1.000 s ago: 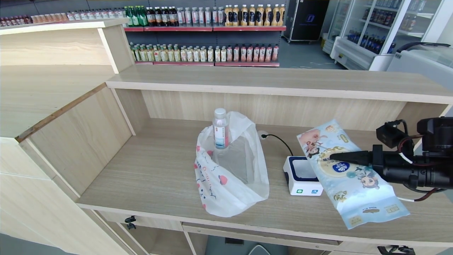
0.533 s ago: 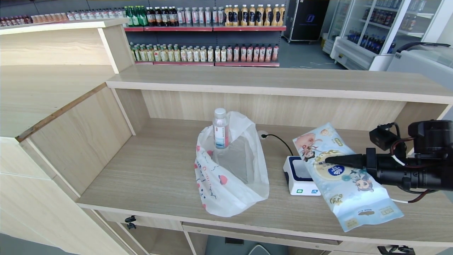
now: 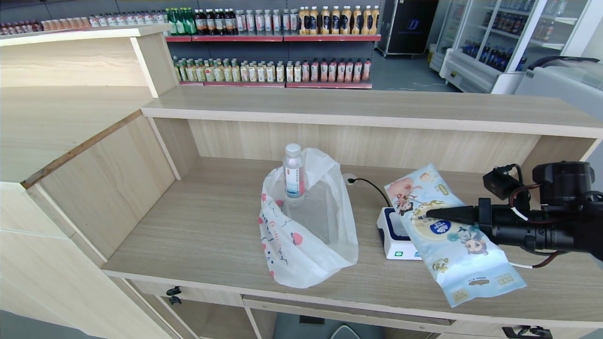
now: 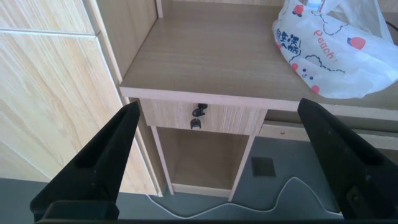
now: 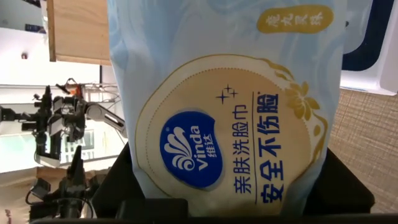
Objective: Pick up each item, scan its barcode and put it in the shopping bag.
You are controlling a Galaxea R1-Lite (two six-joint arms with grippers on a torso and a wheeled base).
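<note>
A pale blue pack of tissues [image 3: 452, 233] with cartoon print hangs over the right side of the counter, tilted, its upper end above the white barcode scanner [image 3: 395, 235]. My right gripper [image 3: 431, 215] is shut on the pack's middle; in the right wrist view the pack [image 5: 230, 118] stands between the dark fingers. The white shopping bag [image 3: 306, 230] with red and blue print stands open mid-counter, a clear bottle [image 3: 293, 172] with a white cap upright in it. My left gripper [image 4: 217, 162] is open, high off the counter's front left corner, with the bag [image 4: 329, 50] beyond it.
The scanner's black cable [image 3: 372, 186] runs back to the counter's rear wall. A raised shelf [image 3: 367, 110] overhangs the back, and a wooden side panel [image 3: 108, 183] closes the left. A locked drawer [image 4: 199, 118] sits under the counter edge. Drink shelves stand far behind.
My right gripper has carried the tissue pack leftward, so the pack now covers more of the scanner. The bag, the bottle and the scanner have stayed put.
</note>
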